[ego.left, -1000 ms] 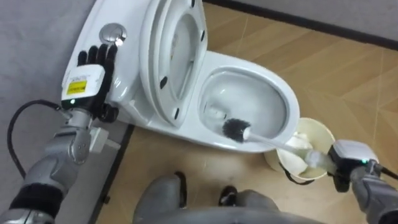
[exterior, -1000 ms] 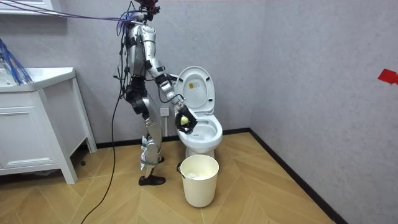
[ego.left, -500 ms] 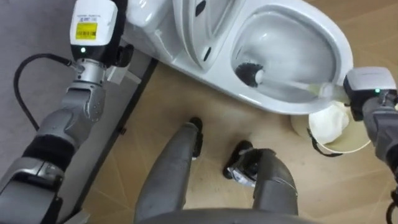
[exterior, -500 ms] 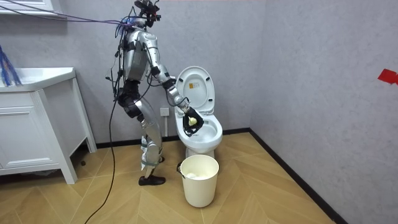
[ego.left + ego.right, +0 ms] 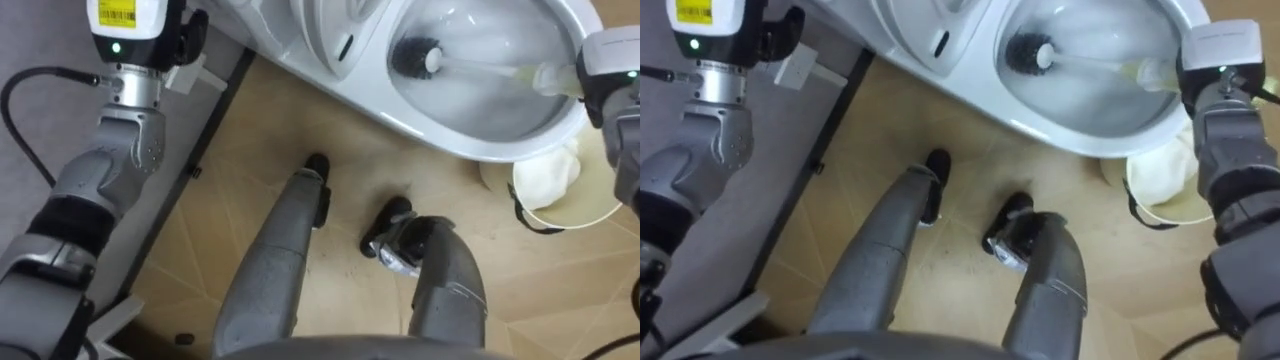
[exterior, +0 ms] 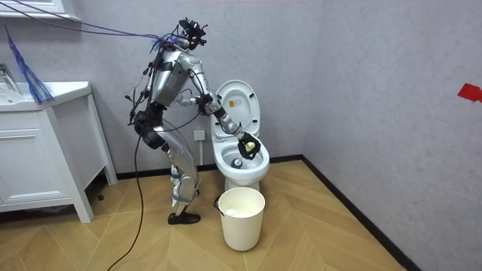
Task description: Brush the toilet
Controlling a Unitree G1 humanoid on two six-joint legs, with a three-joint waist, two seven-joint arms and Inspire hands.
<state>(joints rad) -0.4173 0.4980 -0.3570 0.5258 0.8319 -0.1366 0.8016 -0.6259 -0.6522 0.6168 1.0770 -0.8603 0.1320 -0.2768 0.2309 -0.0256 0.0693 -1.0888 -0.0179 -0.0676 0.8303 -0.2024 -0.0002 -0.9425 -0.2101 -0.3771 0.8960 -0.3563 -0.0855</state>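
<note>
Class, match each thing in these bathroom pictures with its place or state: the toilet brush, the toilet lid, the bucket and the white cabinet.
Column one:
1. toilet brush
2. toilet lid
3. bucket
4. white cabinet

Column two:
A. standing on the floor in front of the toilet
B. raised upright
C. at the room view's left edge
D. bristles inside the toilet

Pairs: 1-D, 2-B, 3-A, 4-C
</note>
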